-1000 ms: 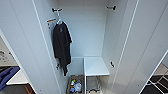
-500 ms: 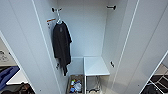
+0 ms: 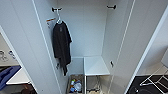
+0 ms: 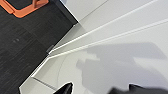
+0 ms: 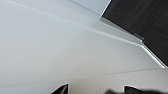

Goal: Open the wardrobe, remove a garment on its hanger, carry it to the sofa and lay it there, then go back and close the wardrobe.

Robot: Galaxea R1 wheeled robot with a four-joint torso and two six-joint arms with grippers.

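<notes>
A: Listing: wardrobe, both doors swung wide; dark shirt hanging inside.
B: Grippers?
A: Left gripper and right gripper, fingertips spread, each close against a white door panel. Orange garment: unsighted.

i saw a dark t-shirt hanging on a white hanger, a small white shelf unit to its right, a bin of bottles low down, and an orange object on dark floor.
</notes>
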